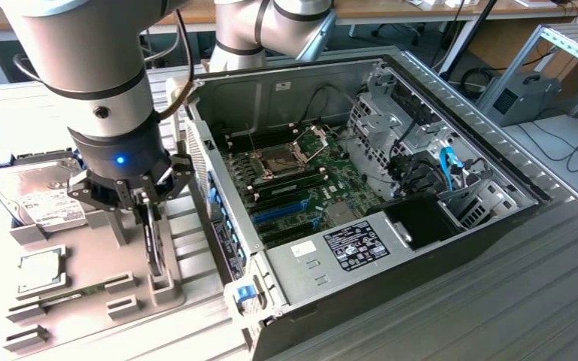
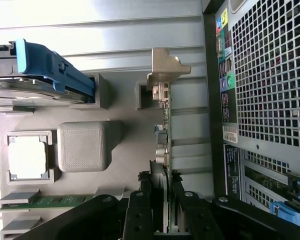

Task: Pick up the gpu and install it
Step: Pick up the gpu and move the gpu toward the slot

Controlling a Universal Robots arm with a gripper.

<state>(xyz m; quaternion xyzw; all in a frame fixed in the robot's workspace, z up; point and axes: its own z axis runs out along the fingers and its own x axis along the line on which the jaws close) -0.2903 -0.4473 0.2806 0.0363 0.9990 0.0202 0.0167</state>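
Gripper fingers are clamped on both faces of the graphics card, near its top edge. The card hangs on edge from the gripper, lifted out of its slot in the grey holder tray. Its metal bracket is at the end away from the fingers. An open computer case lies just beside the tray, on the exterior view's right. A hard drive rests on the exterior view's left.

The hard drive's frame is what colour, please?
The frame is blue, clearest in the wrist view.
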